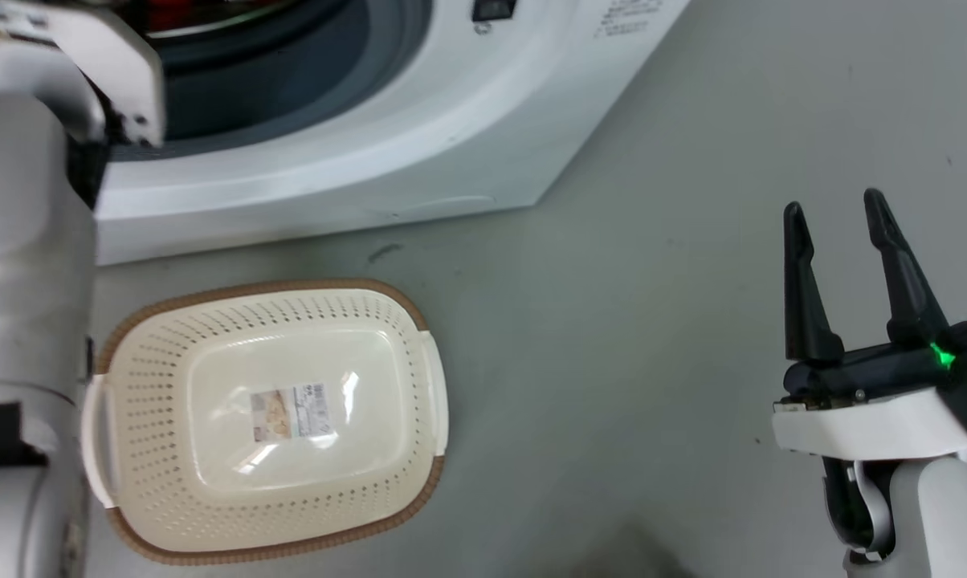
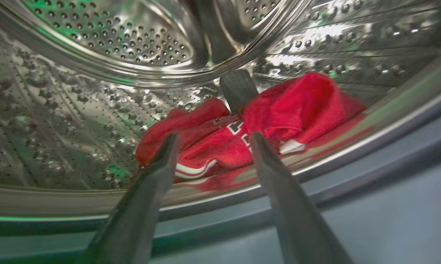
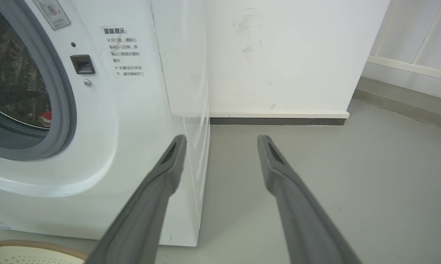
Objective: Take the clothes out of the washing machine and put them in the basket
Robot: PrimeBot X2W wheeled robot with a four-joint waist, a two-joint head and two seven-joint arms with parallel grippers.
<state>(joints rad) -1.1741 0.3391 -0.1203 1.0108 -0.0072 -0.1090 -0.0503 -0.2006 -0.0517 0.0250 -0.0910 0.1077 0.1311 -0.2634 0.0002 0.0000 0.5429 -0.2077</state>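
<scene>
Red clothes (image 2: 271, 124) with white stripes and lettering lie bunched at the bottom of the steel drum of the washing machine (image 1: 387, 136). My left gripper (image 2: 213, 141) is open at the porthole's mouth, its fingers pointing at the clothes and apart from them. In the head view the left arm reaches up into the porthole. The cream basket (image 1: 130, 482) with a brown rim stands on the floor in front of the washer, with nothing in it. My right gripper (image 1: 837, 217) hangs open over the floor at the right, holding nothing. A bit of red clothes (image 3: 45, 118) shows through the porthole.
The washer (image 3: 140, 110) stands against a white wall (image 3: 279, 55) with a dark skirting. Grey floor (image 1: 652, 337) lies open to the right of the basket and washer. The grey door gasket (image 2: 370, 183) runs under my left fingers.
</scene>
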